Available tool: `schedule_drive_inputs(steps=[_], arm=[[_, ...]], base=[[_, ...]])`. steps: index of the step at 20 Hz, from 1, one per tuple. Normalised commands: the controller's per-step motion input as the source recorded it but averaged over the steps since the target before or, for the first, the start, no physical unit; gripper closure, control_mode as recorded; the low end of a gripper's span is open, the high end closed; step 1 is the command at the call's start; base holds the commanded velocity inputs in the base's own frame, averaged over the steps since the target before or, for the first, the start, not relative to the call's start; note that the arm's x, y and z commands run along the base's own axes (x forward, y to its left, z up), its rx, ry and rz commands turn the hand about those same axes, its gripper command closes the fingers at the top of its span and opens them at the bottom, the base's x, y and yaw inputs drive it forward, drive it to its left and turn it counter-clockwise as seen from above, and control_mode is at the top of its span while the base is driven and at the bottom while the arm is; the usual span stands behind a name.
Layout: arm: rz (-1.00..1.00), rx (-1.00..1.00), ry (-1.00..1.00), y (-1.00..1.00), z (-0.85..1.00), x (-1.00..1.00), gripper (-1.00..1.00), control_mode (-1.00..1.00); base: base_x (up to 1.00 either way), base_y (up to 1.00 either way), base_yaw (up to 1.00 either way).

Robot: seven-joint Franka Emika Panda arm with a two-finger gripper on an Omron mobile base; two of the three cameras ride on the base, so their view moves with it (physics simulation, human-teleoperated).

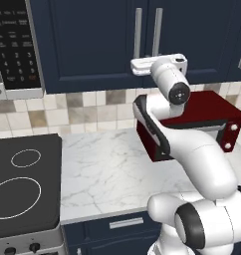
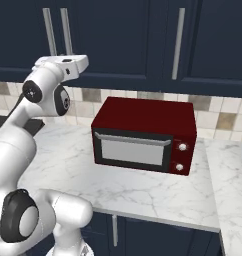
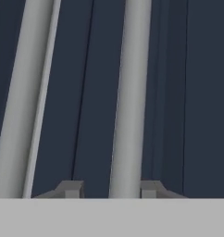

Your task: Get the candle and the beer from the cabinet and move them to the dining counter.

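The gripper (image 3: 110,189) straddles a cabinet (image 1: 92,45) door handle (image 3: 130,97); the opening step needs an outward pull next

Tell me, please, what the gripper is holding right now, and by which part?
The gripper straddles a silver bar handle on the cabinet, near the bar's lower end; whether the fingertips actually clamp it cannot be told.

White arm raised from base, elbow bent, forearm reaching up and forward, hand level. Gripper (image 3: 111,189) with fingertips (image 3: 71,189) set narrowly apart, one on either side of a vertical silver handle (image 3: 131,102).
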Motion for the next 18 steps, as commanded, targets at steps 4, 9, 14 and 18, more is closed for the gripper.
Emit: schedule_drive_inputs(steps=[4, 9, 14, 18], arm=[[0.04, 0.00, 0.01, -0.30, 0.00, -0.03, 1.00, -1.00], [0.07, 0.00, 0.01, -0.29, 0.00, 0.00, 1.00, -1.00], [0.03, 0.00, 0.01, -0.22, 0.00, -0.12, 1.00, -1.00], [0.00, 0.00, 0.00, -0.38, 0.00, -0.81, 1.00, -1.00]], base=[[0.00, 0.00, 0.00], [0.00, 0.00, 0.00], [0.00, 0.00, 0.00], [0.00, 0.00, 0.00]])
